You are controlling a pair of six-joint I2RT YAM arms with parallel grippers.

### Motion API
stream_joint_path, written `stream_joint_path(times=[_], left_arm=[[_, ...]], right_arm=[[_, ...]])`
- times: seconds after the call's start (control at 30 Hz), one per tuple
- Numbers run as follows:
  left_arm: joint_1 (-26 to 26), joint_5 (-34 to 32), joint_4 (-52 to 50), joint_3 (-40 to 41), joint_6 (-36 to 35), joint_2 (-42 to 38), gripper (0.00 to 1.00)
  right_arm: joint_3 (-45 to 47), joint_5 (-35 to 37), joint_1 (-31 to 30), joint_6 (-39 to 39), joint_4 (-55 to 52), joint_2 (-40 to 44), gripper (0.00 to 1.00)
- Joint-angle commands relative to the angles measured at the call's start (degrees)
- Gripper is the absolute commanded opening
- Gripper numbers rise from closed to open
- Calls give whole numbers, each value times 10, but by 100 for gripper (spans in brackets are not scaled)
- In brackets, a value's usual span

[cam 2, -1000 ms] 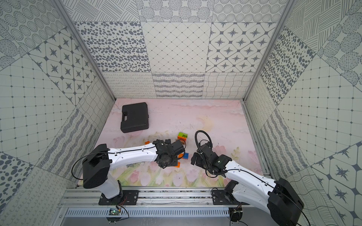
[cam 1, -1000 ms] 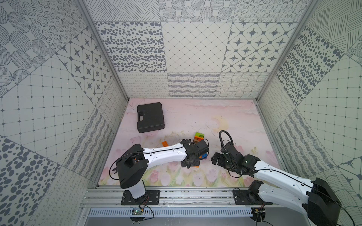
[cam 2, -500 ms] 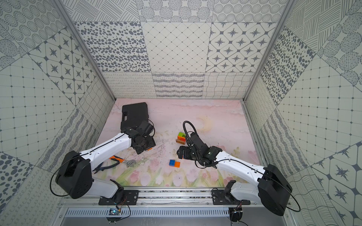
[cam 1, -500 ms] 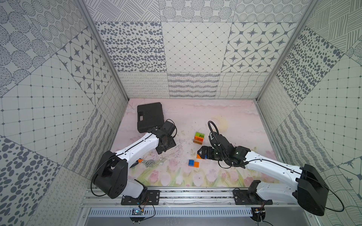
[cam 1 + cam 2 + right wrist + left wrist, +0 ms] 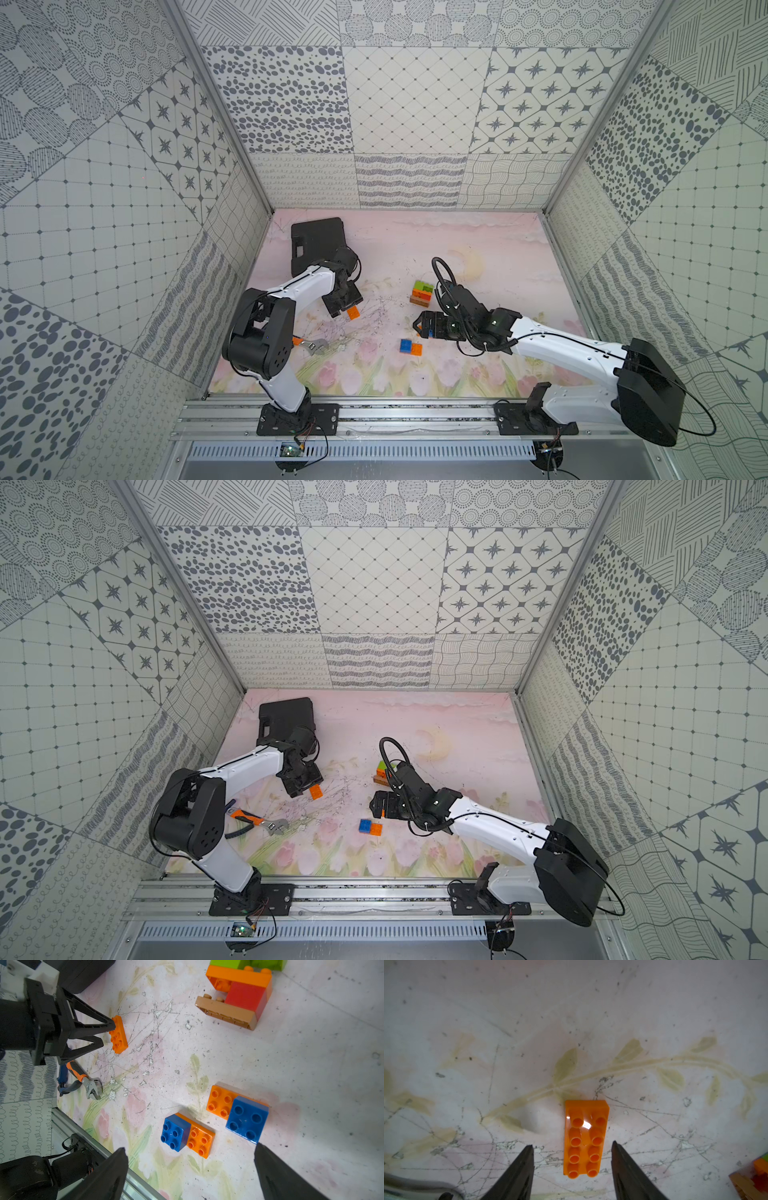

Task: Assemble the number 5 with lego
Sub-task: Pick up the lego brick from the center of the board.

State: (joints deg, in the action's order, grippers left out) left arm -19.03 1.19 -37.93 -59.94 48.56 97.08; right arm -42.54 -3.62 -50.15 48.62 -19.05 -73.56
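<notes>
Orange brick [image 5: 586, 1139], left pincer [image 5: 572, 1144] parted astride

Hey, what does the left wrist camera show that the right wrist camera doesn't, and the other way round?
Only the left wrist view shows bare mat on both sides of the long orange brick, between the open left jaws, so nothing is gripped. Only the right wrist view shows two blue-and-orange pairs, the wrench clearly, and its own wide-open right jaws. Both show that orange brick and the stacked bricks, just a corner of them in the left wrist view.
</notes>
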Motion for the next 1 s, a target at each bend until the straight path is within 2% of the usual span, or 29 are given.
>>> stream_joint_path(times=[0.0, 0.1, 0.27, 0.4, 0.57, 0.77, 0.87, 0.97], left_arm=[[7, 37, 19, -12, -30, 21, 60], [7, 23, 16, -16, -35, 28, 60], [6, 24, -7, -28, -38, 62, 53], [4, 18, -30, -33, -39, 79, 43], [-1, 15, -36, -20, -35, 63, 26], [-31, -12, -57, -18, -24, -13, 21], [-70, -38, -49, -20, -38, -78, 21], [-134, -59, -2, -12, -85, -143, 21]], right_arm=[[-10, -7, -2, -2, 25, -9, 99], [-11, -10, -2, 2, 28, -16, 99], [-10, -11, -2, 9, 32, -21, 99], [-10, -8, -1, 10, 28, -20, 99], [-6, -2, -2, 14, 25, -16, 99], [-4, 28, -2, 16, 2, 4, 99], [2, 70, 0, 18, -28, 34, 99], [13, 110, 19, 36, -74, 72, 99]])
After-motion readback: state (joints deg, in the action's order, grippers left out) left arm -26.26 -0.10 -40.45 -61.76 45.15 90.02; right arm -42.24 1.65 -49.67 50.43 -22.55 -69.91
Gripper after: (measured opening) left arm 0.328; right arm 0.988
